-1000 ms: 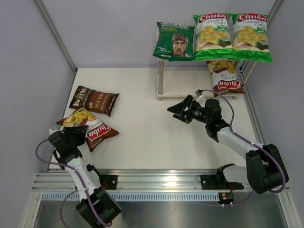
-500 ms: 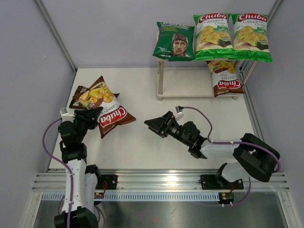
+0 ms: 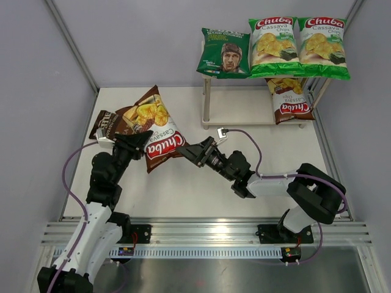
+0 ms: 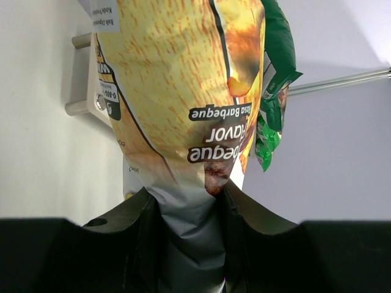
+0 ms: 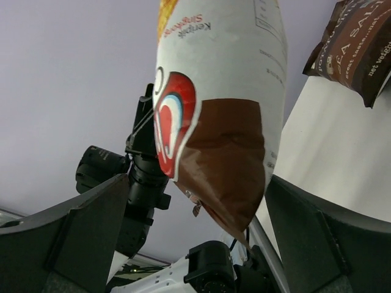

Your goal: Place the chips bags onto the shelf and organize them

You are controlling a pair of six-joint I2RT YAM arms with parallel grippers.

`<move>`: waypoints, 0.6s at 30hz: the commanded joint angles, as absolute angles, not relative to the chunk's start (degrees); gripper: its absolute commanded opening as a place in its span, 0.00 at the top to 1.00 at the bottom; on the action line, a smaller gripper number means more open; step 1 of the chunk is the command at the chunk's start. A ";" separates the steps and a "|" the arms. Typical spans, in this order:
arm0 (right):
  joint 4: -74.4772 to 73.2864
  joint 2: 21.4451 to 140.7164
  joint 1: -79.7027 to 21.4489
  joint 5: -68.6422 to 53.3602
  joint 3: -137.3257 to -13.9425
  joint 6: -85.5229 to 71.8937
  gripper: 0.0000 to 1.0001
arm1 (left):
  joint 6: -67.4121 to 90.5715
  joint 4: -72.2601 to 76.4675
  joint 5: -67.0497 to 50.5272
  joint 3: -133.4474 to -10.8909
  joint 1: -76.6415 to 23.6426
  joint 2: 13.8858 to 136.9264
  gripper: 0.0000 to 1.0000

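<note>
One brown bag (image 3: 154, 125) hung above the table (image 3: 201, 189), pinched at its long side edge by the left gripper (image 3: 135, 144), well short of the shelf (image 3: 206, 104). If that grip released before the right gripper (image 3: 190, 151) closed, the glossy bag would likely drop. The left arm (image 3: 101, 183) reached up and inward; the right arm (image 3: 275, 182) stretched across, jaws spread either side of the bag's bottom edge.

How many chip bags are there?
6. On the top board of the beige wooden shelf: one dark green bag, two green-white Chuba bags. Lower board: one brown Chuba bag. Left pincer holds another brown Chuba bag. A dark-brown Sea Salt bag lies on the table, partly hidden.
</note>
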State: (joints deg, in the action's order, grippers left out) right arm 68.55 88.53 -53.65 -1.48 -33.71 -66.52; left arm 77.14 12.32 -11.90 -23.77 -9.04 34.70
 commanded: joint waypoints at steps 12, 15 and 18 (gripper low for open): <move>68.27 87.54 -54.32 -8.16 -38.67 -57.75 0.14 | 82.53 27.58 -9.84 -21.98 -17.83 34.37 0.87; 70.91 87.45 -54.40 -11.41 -39.02 -56.08 0.19 | 83.94 28.49 -11.59 -21.53 -18.45 33.67 0.85; 72.33 86.93 -54.40 -14.85 -38.94 -53.97 0.27 | 83.23 25.67 -13.61 -22.24 -18.98 32.96 0.82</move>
